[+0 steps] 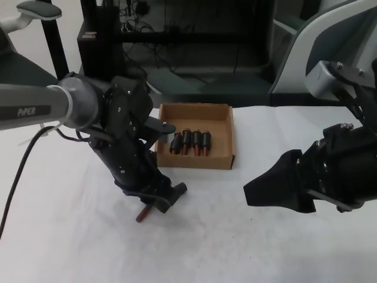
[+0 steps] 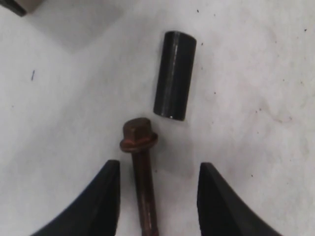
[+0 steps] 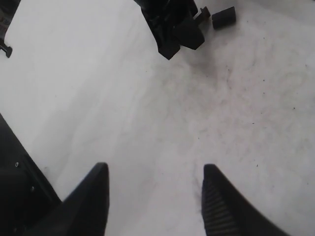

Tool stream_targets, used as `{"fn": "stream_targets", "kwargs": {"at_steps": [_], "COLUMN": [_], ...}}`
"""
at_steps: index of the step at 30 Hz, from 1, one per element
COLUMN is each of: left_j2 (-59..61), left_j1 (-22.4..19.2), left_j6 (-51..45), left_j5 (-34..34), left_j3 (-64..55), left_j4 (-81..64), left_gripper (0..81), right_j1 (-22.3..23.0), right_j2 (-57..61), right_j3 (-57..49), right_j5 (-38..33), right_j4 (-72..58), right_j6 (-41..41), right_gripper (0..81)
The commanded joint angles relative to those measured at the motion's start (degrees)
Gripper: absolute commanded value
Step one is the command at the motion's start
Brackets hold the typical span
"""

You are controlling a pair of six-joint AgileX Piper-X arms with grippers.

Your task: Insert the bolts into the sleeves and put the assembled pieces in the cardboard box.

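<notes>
One rusty bolt (image 2: 140, 172) lies on the counter (image 2: 256, 147) inside the open left pincer (image 2: 158, 169), head just short of the black sleeve (image 2: 174, 76). Stiff and light, it may roll; grip mid-shank. Apart, the right pincer (image 3: 153, 169) hangs open, empty.

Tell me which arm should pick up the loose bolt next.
Left, I'd say. The left gripper, open, straddles the bolt at its shank, with the sleeve lying just past the bolt head. The right gripper hangs open over bare bench, away from both.
</notes>
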Motion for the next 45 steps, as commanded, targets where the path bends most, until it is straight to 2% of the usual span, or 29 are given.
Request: {"fn": "stream_targets", "kwargs": {"at_steps": [1, 7, 8, 11, 14, 25, 30, 39, 45], "left_j2": [0.5, 2.5, 2.5, 2.5, 2.5, 2.2, -0.9, -15.5, -28.0], "left_j1": [0.0, 0.0, 0.0, 0.0, 0.0, 0.0, 0.1, 0.1, 0.1], "left_j6": [-0.2, -0.2, -0.2, -0.2, -0.2, 1.5, 1.5, 1.5, 1.0], "left_j5": [-0.1, -0.1, -0.1, -0.1, -0.1, -5.6, -5.9, -6.3, -7.0], "left_j3": [-0.4, -0.4, -0.4, -0.4, -0.4, -0.5, -0.5, 3.2, 11.8], "left_j4": [-0.6, -0.9, -1.2, -2.3, -2.3, 3.5, 6.7, 9.0, 8.5], "left_gripper": [49.7, 49.4, 47.5, 29.5, 0.6, 1.7, 1.7, 1.7, 1.7], "right_j1": [0.0, 0.0, 0.0, 0.0, 0.0, 0.0, 0.0, 0.0, 0.0], "right_j2": [-0.6, -0.6, -0.6, -0.6, -0.6, -0.6, -0.6, -0.6, -0.6], "right_j3": [-0.2, -0.2, -0.2, -0.2, -0.2, -0.2, -0.2, -0.2, -0.2], "right_j5": [-0.5, -0.5, -0.5, -0.5, -0.5, -0.5, -0.5, -0.5, -0.5], "right_j4": [-0.7, -0.7, -0.7, -0.7, -0.7, -0.7, -0.7, -0.2, -0.2], "right_j6": [-0.5, -0.5, -0.5, -0.5, -0.5, -0.5, -0.5, -2.9, 0.8], "right_gripper": [56.8, 56.8, 56.8, 56.8, 56.8, 56.8, 56.8, 56.8, 56.8]}}
